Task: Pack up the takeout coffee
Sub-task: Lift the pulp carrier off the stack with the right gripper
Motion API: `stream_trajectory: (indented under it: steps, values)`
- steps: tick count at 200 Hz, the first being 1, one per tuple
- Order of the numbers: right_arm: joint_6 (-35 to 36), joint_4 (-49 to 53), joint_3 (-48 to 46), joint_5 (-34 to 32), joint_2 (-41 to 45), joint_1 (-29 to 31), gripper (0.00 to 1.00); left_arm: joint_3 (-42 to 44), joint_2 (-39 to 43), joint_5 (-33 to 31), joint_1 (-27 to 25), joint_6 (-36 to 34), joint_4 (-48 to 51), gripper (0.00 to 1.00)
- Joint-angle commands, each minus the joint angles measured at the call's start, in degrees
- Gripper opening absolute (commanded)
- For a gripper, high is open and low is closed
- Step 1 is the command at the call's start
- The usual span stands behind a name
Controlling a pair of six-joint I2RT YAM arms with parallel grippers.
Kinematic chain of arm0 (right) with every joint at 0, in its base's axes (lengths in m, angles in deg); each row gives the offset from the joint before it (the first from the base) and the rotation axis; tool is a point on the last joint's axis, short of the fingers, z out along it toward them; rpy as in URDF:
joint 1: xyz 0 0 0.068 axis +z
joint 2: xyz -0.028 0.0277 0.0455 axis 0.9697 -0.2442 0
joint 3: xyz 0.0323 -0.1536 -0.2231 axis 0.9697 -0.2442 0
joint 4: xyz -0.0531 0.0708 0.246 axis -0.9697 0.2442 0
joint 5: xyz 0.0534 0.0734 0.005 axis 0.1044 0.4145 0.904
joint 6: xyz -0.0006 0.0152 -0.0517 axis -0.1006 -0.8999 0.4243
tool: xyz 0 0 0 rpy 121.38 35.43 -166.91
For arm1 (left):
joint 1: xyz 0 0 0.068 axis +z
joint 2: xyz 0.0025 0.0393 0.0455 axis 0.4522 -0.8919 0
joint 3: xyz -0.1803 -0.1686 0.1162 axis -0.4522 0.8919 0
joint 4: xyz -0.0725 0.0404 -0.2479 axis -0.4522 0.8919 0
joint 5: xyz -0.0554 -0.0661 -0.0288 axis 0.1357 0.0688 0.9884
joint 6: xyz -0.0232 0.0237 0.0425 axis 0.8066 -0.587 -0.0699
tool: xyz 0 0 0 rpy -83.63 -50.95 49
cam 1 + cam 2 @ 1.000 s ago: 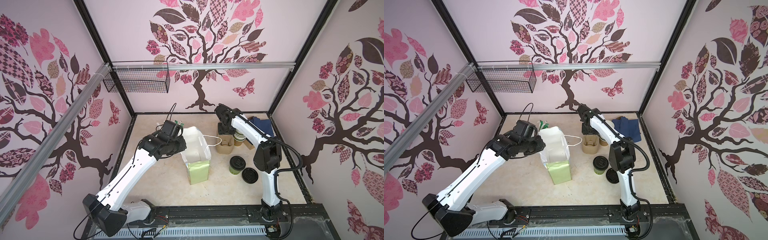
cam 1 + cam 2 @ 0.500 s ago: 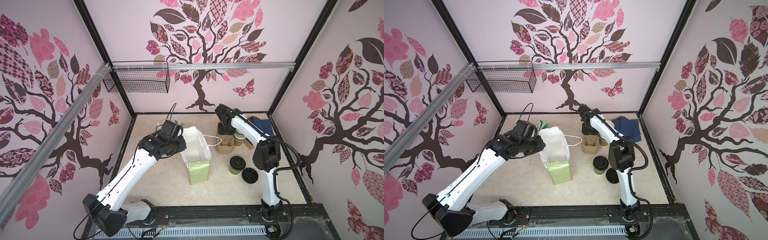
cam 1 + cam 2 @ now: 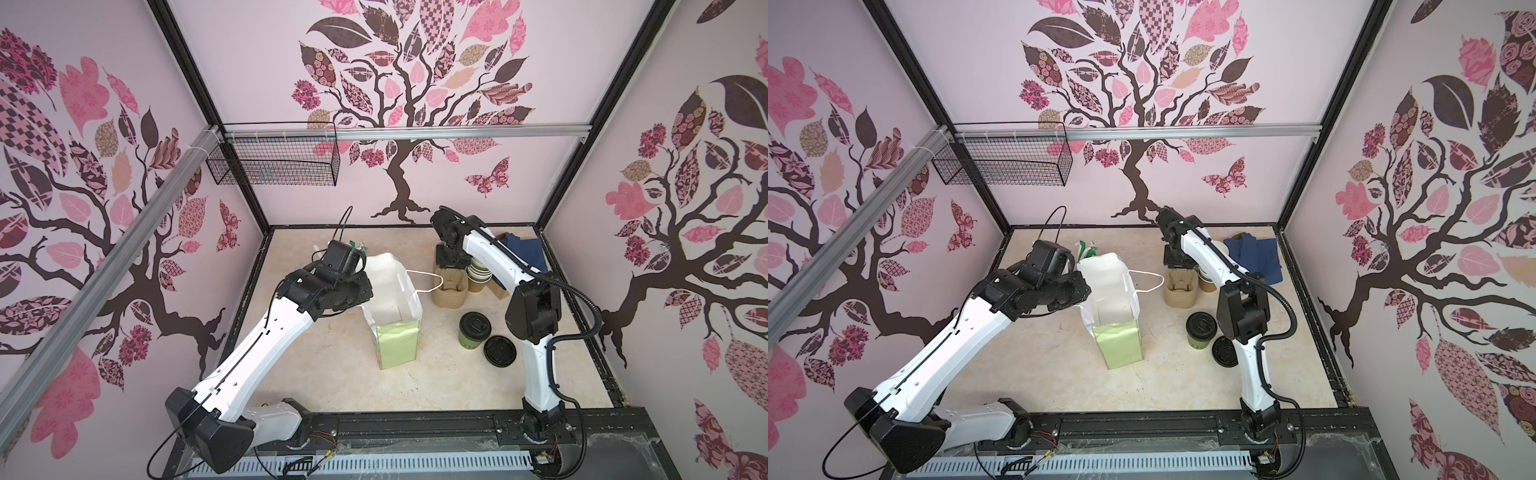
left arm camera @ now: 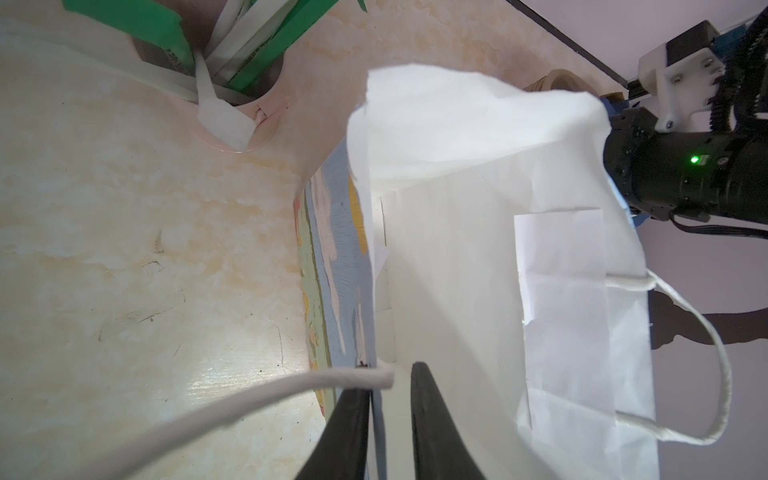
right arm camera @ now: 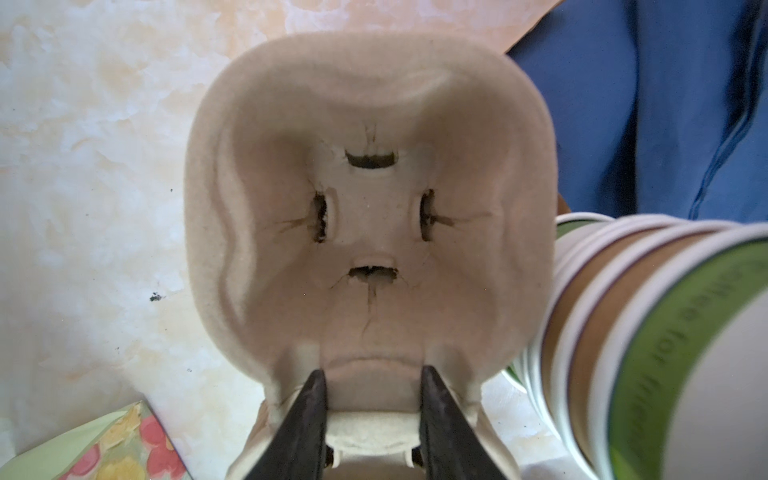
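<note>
Left-wrist footage showed the left gripper (image 4: 388, 419) pinching the near-left wall of the paper bag (image 4: 478, 249) between its narrowly parted black fingers (image 4: 349, 424), one outside and one inside; my judgement was that this grip kept the bag upright and its mouth spread for loading; a loose cord handle (image 4: 232, 403) trailed beside the outer finger, and the bag's white interior looked empty as far as could be seen. Beyond the bag, on the far left, a holder of green and white packets (image 4: 232, 54) stood on the table (image 4: 104, 249).

The right gripper (image 5: 374, 399), seen from its own wrist, straddled the middle bridge of the pulp cup carrier (image 5: 370, 187), its fingers (image 5: 307, 415) at either side of that bridge; whether they had clamped it could not be told; the carrier's pocket held nothing. Presumably the carrier was being taken so that the cup could ride steadily inside the bag. Just right of it leaned a stack of lidless cups (image 5: 648, 332), with a blue cloth (image 5: 665, 104) farther off.

The takeout coffee (image 3: 473, 332) stood upright and untouched on the table in both top views, nearer than the carrier and right of the bag, a loose black lid (image 3: 500, 351) touching or just beside it; a wire basket (image 3: 274, 164) hung on the far wall.
</note>
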State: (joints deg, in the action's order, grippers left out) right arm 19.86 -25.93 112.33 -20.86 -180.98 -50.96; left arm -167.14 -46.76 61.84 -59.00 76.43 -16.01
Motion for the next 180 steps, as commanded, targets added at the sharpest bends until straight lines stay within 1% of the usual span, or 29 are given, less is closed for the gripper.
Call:
stream_trajectory:
  steps: [1, 40, 83, 146, 152, 180]
  values:
    - [-0.40, 1.80, 3.42, -0.78, -1.05, -0.50, 0.35, -0.30, 0.23, -0.62, 0.30, 0.50, -0.19, 0.24]
    - [-0.44, 3.14, 5.34, -1.09, 0.84, -0.52, 0.34, -0.22, 0.13, -0.72, 0.33, 0.58, -0.19, 0.27]
    - [-0.84, 3.79, 4.92, -0.84, 3.22, -0.54, 0.34, -0.21, 0.02, -0.23, 0.31, 0.58, -0.82, 0.32]
    - [-0.74, 5.50, 6.15, -0.48, 6.06, -0.52, 0.34, -2.29, -0.33, -0.47, 0.30, -0.58, -0.13, 0.47]
    - [-0.69, 5.59, 7.71, -0.50, 6.25, -0.52, 0.34, -2.53, -0.36, -0.67, 0.30, -0.63, 0.16, 0.49]
    - [-0.72, 5.94, 7.82, -0.09, 6.70, -0.52, 0.34, -2.85, -0.42, -0.80, 0.30, -0.72, 0.43, 0.50]
